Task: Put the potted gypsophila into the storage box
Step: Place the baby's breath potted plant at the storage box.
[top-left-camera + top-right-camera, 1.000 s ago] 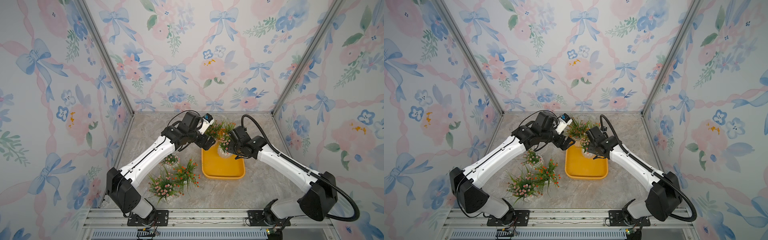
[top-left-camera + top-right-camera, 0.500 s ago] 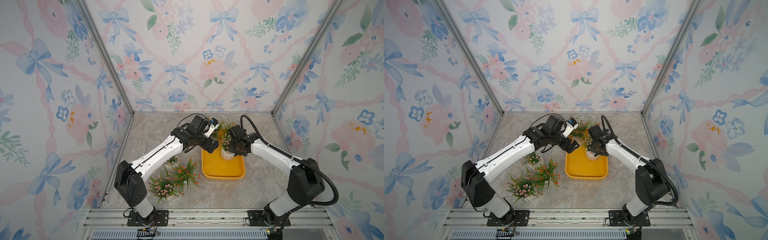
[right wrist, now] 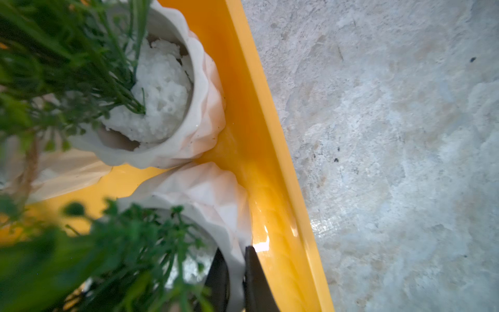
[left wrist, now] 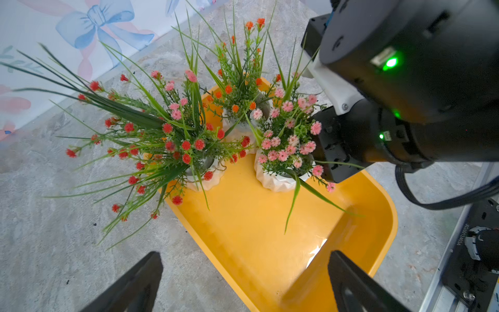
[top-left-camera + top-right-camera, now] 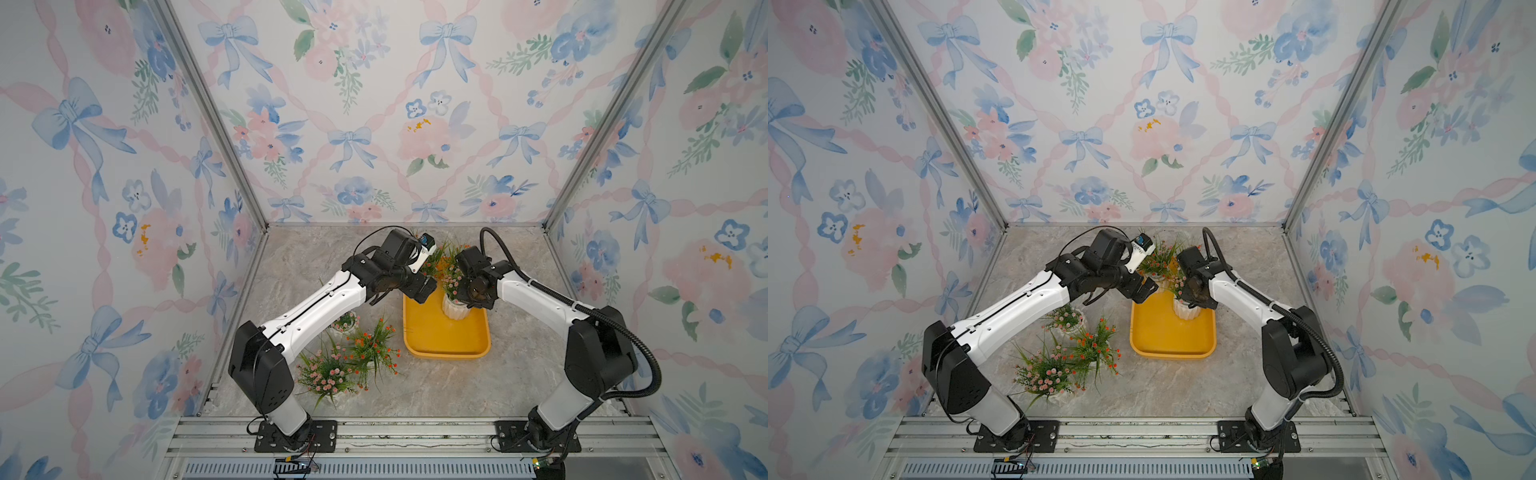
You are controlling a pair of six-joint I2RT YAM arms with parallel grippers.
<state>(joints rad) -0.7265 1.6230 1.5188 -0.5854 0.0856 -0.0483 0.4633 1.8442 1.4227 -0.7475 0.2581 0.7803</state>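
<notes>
L arm (image 5: 324,307): white links, blk joints | R arm (image 5: 536,295): blk ribbed cable (image 5: 656,370) | L gripper (image 4: 245,255): blk | R wrist (image 4: 418,89): green LEDs (image 4: 390,62)

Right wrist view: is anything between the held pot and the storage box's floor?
Nothing visible. The right gripper, shut on the rim of the pink-flowered pot, holds it inside the storage box, close to its side wall and beside another white pot.

Glossy smooth plastic storage box (image 4: 256,243); matt pot (image 3: 205,194) (ceramic, seemingly); rough stone-look tabletop (image 4: 54,243).
</notes>
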